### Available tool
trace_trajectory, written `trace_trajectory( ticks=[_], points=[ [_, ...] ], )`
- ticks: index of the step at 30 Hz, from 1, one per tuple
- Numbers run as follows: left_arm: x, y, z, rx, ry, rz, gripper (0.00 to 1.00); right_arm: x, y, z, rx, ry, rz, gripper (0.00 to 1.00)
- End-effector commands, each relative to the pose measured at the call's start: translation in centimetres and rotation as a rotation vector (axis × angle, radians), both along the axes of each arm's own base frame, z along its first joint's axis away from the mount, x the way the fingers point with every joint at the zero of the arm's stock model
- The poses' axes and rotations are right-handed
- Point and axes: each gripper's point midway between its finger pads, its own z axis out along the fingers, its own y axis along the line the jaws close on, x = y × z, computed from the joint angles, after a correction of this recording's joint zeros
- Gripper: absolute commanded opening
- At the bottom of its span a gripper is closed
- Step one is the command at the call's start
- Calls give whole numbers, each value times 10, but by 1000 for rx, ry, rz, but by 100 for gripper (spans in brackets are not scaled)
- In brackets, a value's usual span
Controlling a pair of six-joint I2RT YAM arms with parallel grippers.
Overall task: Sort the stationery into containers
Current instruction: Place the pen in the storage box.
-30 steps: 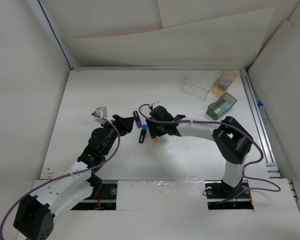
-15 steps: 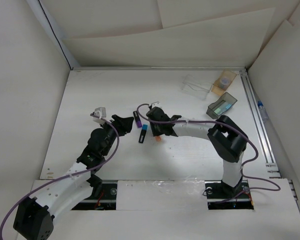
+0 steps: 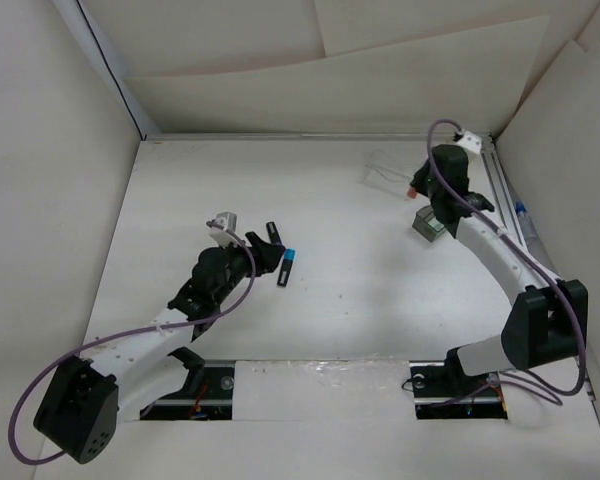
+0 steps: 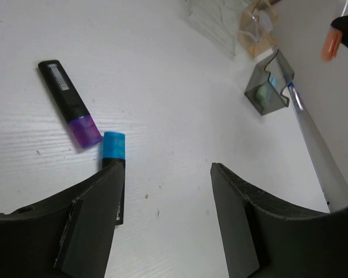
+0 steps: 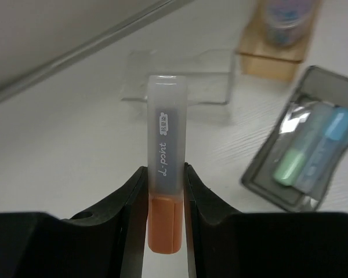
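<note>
My right gripper [image 5: 165, 194] is shut on a pale marker with an orange end [image 5: 165, 168] and holds it in the air at the back right, in front of the clear box [image 5: 211, 78]. In the top view the right gripper [image 3: 418, 190] is between the clear box [image 3: 385, 170] and the smoky grey box [image 3: 430, 222]. The grey box [image 5: 261, 182] holds a green-ended marker [image 5: 290, 165] and a light-blue one [image 5: 330, 133]. The tan box [image 5: 278, 58] is behind. My left gripper [image 4: 168, 174] is open and low over the table; a black marker with a blue end [image 4: 114, 146] lies by its left finger, and a purple-ended one [image 4: 69, 104] beyond.
A metal rail [image 3: 510, 230] runs along the table's right edge, with a blue-tipped thing [image 4: 293, 95] lying just beyond it. White walls close in the table on the left, back and right. Purple cables run along both arms.
My right arm has swung from the table's middle to the back right, carrying the orange-ended marker. My left gripper has moved a little right, toward the blue and purple markers.
</note>
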Motion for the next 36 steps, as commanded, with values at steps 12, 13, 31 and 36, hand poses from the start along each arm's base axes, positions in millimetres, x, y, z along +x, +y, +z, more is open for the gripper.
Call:
trace_trajectory(
  ticks=[12, 13, 31, 36],
  points=[
    [1, -24, 39, -42, -106, -120, 59, 17, -151, -60, 107, 81, -417, 3],
    [1, -24, 39, -42, -106, -120, 59, 16, -156, -60, 107, 81, -428, 5],
    [3, -24, 36, -36, -99, -111, 59, 24, -153, -86, 141, 133, -414, 44],
    [3, -24, 36, -36, -99, -111, 59, 22, -155, -71, 125, 100, -410, 55]
  ],
)
